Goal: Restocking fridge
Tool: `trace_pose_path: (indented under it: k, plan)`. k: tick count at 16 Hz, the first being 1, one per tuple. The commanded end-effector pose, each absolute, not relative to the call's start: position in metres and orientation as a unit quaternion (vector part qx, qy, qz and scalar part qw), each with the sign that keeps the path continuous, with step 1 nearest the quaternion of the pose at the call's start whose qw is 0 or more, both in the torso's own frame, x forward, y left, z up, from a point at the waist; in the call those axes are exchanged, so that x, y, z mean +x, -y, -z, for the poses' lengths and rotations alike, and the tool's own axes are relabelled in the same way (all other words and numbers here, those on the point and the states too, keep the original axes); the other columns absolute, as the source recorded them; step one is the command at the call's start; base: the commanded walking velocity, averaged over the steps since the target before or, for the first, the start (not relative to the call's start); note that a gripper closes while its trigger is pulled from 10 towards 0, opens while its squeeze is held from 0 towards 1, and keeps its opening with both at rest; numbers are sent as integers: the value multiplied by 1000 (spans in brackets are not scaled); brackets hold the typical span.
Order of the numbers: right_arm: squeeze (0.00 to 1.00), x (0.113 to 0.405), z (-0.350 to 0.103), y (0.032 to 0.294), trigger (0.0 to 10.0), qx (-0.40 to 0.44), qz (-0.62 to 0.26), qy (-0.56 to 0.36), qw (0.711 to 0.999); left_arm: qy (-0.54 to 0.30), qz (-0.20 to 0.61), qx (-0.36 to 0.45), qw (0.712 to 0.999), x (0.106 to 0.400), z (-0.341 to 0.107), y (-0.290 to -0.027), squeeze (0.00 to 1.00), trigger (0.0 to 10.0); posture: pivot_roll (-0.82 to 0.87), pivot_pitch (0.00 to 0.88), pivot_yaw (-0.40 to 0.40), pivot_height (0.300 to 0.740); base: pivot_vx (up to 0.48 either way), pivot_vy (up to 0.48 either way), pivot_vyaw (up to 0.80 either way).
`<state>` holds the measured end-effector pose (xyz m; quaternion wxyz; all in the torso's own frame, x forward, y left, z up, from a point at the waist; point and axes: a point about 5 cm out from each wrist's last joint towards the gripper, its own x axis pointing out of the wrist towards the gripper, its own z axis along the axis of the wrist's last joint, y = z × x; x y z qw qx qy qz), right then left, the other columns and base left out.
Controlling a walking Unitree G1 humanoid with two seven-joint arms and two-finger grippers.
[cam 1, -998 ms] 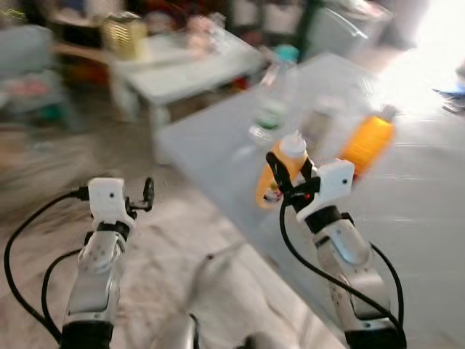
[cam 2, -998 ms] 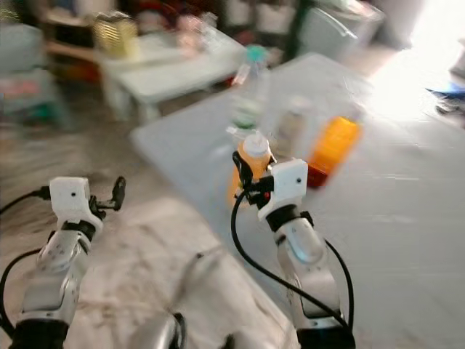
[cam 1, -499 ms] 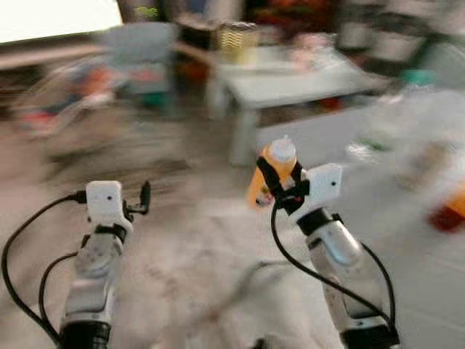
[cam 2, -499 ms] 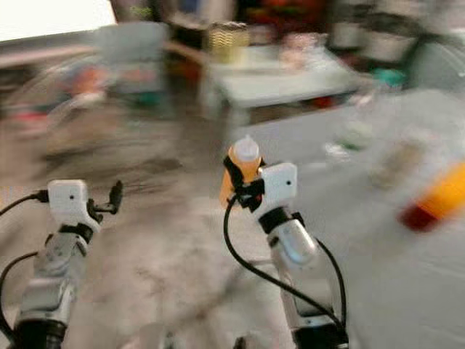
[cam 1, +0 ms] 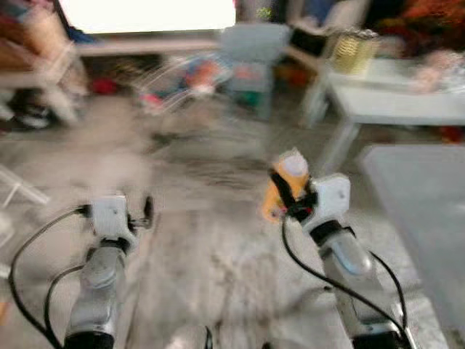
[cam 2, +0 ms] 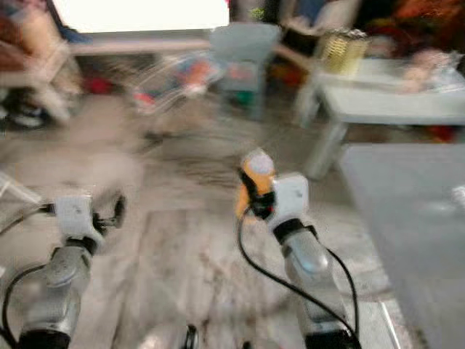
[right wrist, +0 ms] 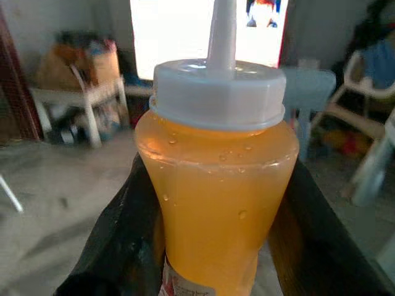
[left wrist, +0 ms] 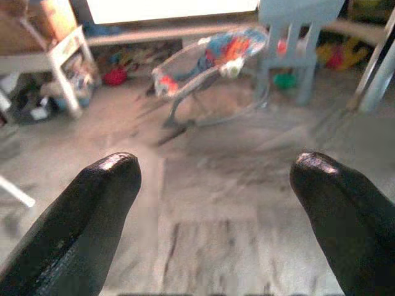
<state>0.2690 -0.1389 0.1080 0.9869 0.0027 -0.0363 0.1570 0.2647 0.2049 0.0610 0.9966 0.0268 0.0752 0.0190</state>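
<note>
While the head views are blurred, as they would be with the robot walking, the room can still be read: a pale marbled floor (cam 1: 218,254), a grey table (cam 2: 414,218) at the robot's right, a white low table (cam 1: 392,105) beyond it with a yellow basket (cam 1: 354,51) on top, a light blue chair (left wrist: 299,24), a baby bouncer (left wrist: 210,58) and a bright TV screen at the back. No fridge can be made out.

Ahead of the robot at chest height, the right gripper (cam 1: 289,195) pinches an orange bottle (right wrist: 216,203) upright, its black fingers (right wrist: 123,246) pressed against both sides below the white cap (right wrist: 219,92). Droplets cling to the bottle. The left gripper (left wrist: 213,203) is held out over bare floor with fingers spread and nothing between them.

As I judge it, the risk is the bottle slipping or tilting in the grip as the robot walks, since its sides look smooth and rounded. The bouncer and chair legs ahead could also catch a foot.
</note>
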Motion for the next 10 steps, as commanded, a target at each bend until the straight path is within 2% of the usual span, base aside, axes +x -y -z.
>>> trace_pose_path:
  k: [1, 5, 10]
  plan:
    - [0, 270, -112, 143, 10000, 6, -143, 49, 988, -83, -18, 35, 996, 262, -57, -208, 0, 10000, 40, 63, -34, 740, 0, 0, 800]
    - [0, 267, -96, 161, 10000, -14, -93, 35, 995, -103, -17, 43, 994, 248, -42, -210, 0, 10000, 38, 43, -6, 740, 0, 0, 800]
    - [0, 266, -88, 176, 10000, -17, -26, 34, 999, -96, 18, 66, 993, 260, -46, -199, 0, 10000, 41, 31, 43, 740, 0, 0, 800]
